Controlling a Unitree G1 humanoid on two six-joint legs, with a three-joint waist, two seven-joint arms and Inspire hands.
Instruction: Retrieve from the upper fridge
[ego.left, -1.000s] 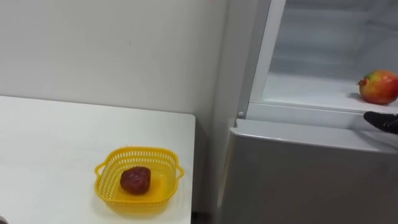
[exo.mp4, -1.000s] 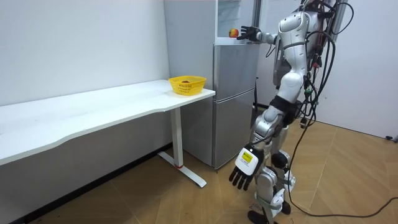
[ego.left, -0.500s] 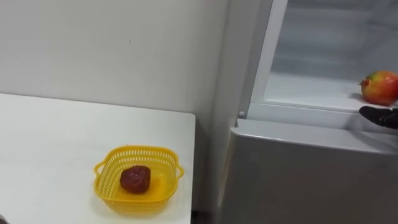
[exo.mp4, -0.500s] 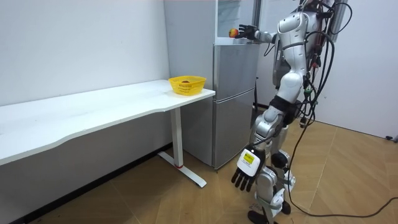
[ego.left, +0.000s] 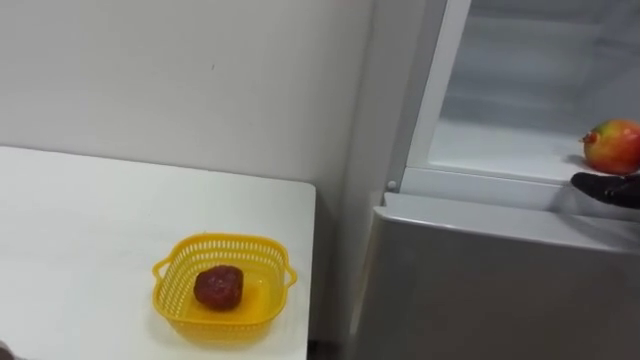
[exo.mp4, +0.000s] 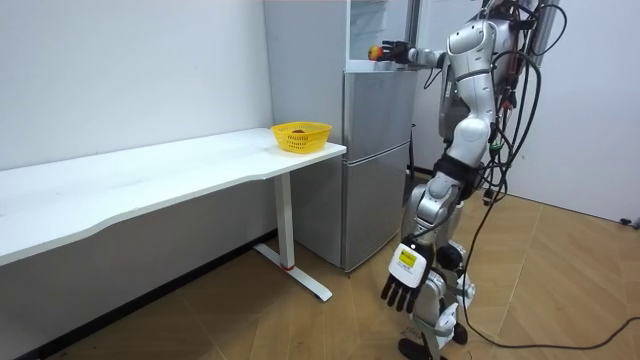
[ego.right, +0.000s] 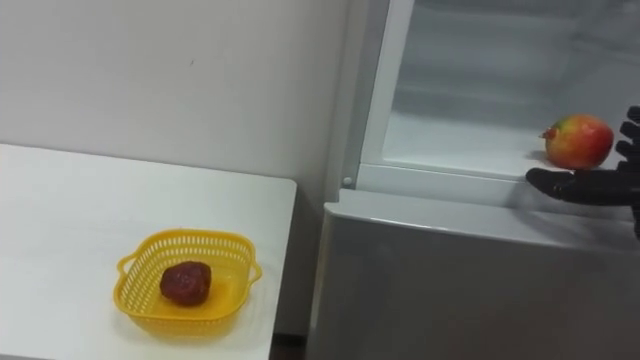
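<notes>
The robot stands close before the grey fridge, beside the end of the white table, with its right arm raised into the open upper compartment. The task's thing, a red-and-yellow fruit, sits on the compartment's white floor near the front lip. The right hand is spread wide just beside it, the thumb lying low in front of the fruit and the fingers upright to its right, nothing held yet. The left hand hangs loose by the leg with fingers relaxed. I would judge the step to be the reach and grasp. To do it well the hand should go a little deeper, so that the fruit sits well into the palm before the fingers curl, because a round fruit nudged by a fingertip may roll back along the shelf. It should then lift clear of the raised lip before drawing out. On the table a yellow basket holds a dark red fruit, likely where this one belongs.
</notes>
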